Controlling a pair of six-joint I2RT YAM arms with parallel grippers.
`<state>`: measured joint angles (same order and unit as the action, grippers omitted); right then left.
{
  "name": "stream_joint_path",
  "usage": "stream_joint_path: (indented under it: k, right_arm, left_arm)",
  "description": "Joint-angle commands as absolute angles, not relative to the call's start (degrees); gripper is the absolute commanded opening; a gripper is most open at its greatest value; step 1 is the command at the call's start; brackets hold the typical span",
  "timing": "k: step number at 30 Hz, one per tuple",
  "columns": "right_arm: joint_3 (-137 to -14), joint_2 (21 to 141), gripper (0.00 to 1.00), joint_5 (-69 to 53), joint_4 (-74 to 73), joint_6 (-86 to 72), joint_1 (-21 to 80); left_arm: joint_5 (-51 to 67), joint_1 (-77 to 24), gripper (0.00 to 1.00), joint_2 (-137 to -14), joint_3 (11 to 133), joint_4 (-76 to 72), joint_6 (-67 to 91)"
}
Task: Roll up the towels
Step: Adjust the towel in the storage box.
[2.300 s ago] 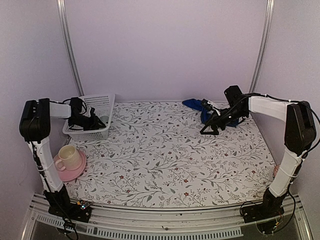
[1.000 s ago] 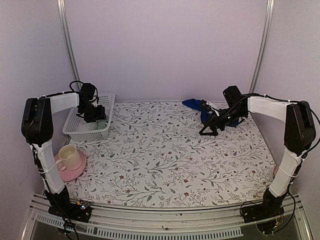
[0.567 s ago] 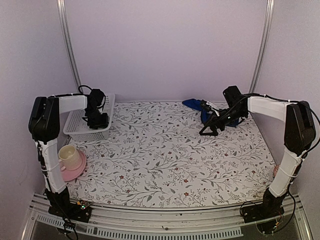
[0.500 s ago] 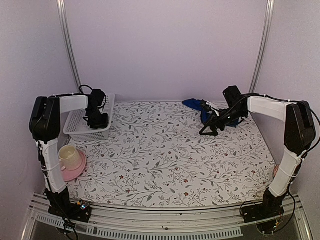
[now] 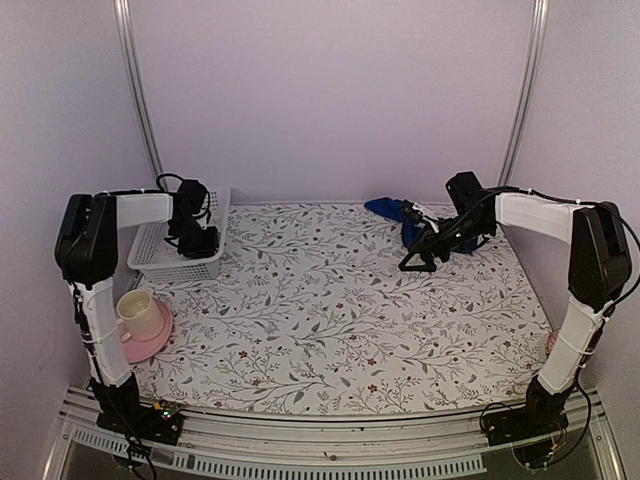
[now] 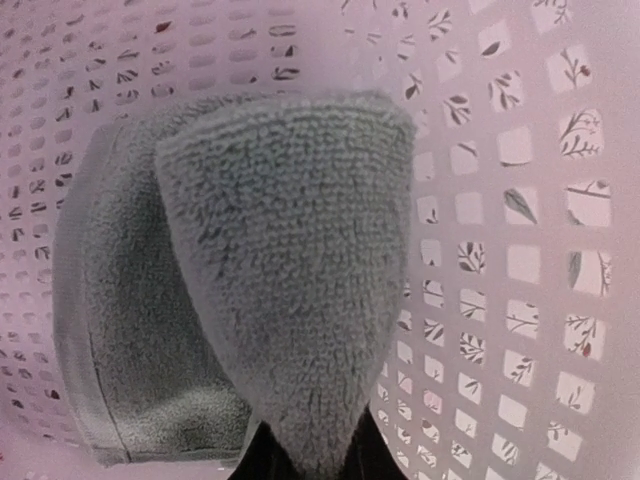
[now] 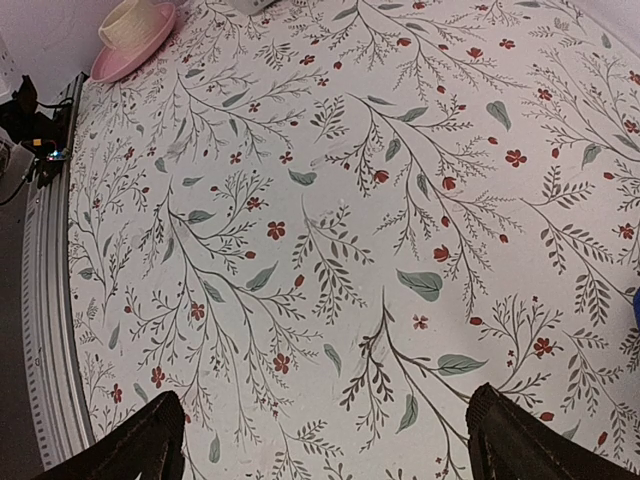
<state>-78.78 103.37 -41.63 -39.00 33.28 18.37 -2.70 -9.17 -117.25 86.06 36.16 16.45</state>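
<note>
In the left wrist view the sage-green towel (image 6: 290, 280) lies folded in the white basket (image 6: 520, 200), with one fold pulled up to a point. My left gripper (image 6: 305, 462) is shut on that fold, its dark fingertips just showing at the frame's bottom. From above, the left gripper (image 5: 198, 242) reaches down into the basket (image 5: 160, 262) and hides the green towel. The royal-blue towel (image 5: 388, 209) lies bunched at the back right of the table. My right gripper (image 5: 414, 260) hangs open just in front of it, holding nothing; its fingers (image 7: 140, 448) stand wide apart over the floral tablecloth.
A cream cup (image 5: 138, 314) sits on a pink saucer (image 5: 150, 342) at the near left, in front of the basket; both also show far off in the right wrist view, cup (image 7: 135, 22). The floral tablecloth (image 5: 330, 310) covers the table between the arms.
My left gripper turned in the basket, then closed on a fold of the green towel. The right arm has stayed almost still, open.
</note>
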Motion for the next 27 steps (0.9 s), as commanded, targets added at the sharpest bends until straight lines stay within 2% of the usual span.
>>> stream_joint_path:
  k: [1, 13, 17, 20, 24, 27]
  right_arm:
    - [-78.79, 103.56, 0.99, -41.44, -39.37, 33.91, 18.71]
    - [-78.75, 103.89, 0.99, -41.22, -39.36, 33.85, 18.66]
    - [-78.75, 104.13, 0.99, -41.13, -39.39, 33.87, 18.66]
    - [-78.88, 104.31, 0.99, -41.13, -39.40, 33.84, 18.65]
    - [-78.84, 104.49, 0.99, -41.09, -39.40, 33.87, 18.66]
    - [-78.84, 104.72, 0.99, -41.13, -39.46, 33.90, 18.71]
  left_arm:
    - [11.84, -5.46, 0.09, -113.23, 81.63, 29.73, 18.26]
    - [34.03, 2.21, 0.09, -109.72, 69.87, 14.00, 25.61]
    - [37.84, 3.08, 0.15, -111.86, 69.33, 12.59, 25.73]
    - [34.65, 3.47, 0.18, -111.89, 69.41, 13.12, 25.61]
    - [29.83, 3.43, 0.31, -111.33, 70.67, 15.65, 24.20]
    - [26.74, 3.48, 0.37, -111.36, 72.19, 18.35, 22.72]
